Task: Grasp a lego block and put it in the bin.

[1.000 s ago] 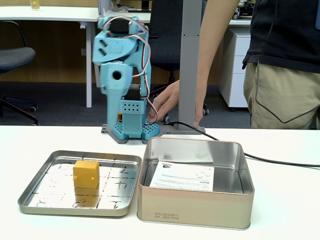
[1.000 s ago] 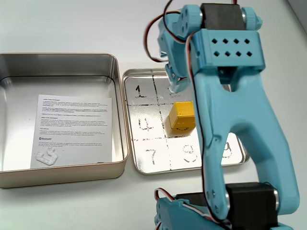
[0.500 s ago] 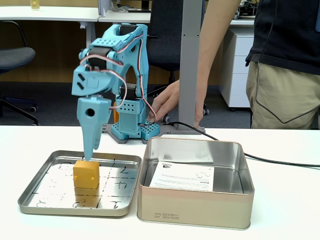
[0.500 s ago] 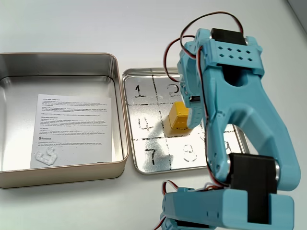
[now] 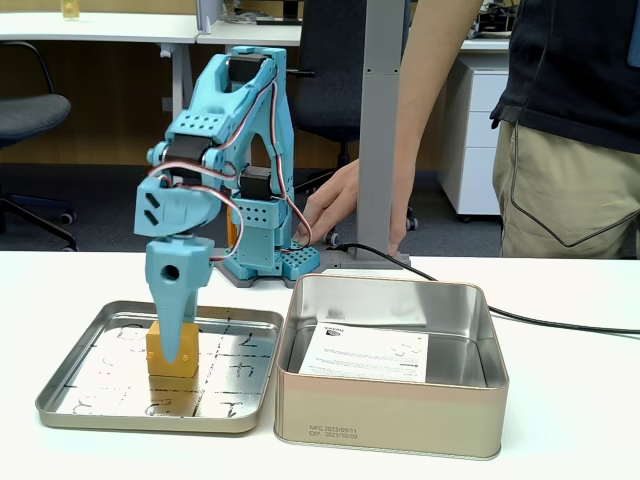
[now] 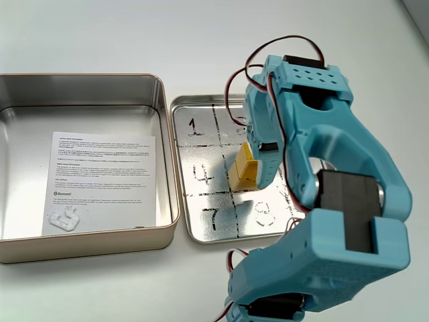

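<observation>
Now that my pincer (image 5: pixel 178 352) has dropped from above the block (image 5: pixel 160 352) to straddle it, jaws seemingly parted though I cannot tell, closing comes before the bin (image 5: pixel 390 415).

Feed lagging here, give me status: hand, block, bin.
Hand down over lego block, grip state unclear. Block on flat tray, not lifted. Bin beside tray, only paper and a small white piece inside; path unobstructed.

Shallow numbered tray (image 5: pixel 90 400), black cable (image 5: pixel 560 322)

White desks (image 5: pixel 100 25), a dark office chair (image 5: pixel 25 115), wood-panelled wall (image 5: pixel 110 110).
</observation>
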`<state>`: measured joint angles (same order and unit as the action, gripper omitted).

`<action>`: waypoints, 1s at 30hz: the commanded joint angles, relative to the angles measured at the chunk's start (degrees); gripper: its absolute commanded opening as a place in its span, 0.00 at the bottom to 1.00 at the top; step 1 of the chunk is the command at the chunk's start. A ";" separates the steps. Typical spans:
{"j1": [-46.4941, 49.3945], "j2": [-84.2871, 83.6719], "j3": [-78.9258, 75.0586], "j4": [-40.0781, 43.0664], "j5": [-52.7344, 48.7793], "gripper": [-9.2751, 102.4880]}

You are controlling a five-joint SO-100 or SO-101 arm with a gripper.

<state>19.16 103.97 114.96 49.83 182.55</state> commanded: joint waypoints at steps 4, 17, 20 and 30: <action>2.20 -1.05 0.18 -1.41 5.98 0.37; 2.81 -1.05 1.49 -0.35 5.63 0.26; 2.81 -0.44 1.85 1.05 5.54 0.19; 2.90 8.26 0.79 11.07 5.45 0.08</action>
<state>21.71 106.61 115.84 58.01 182.55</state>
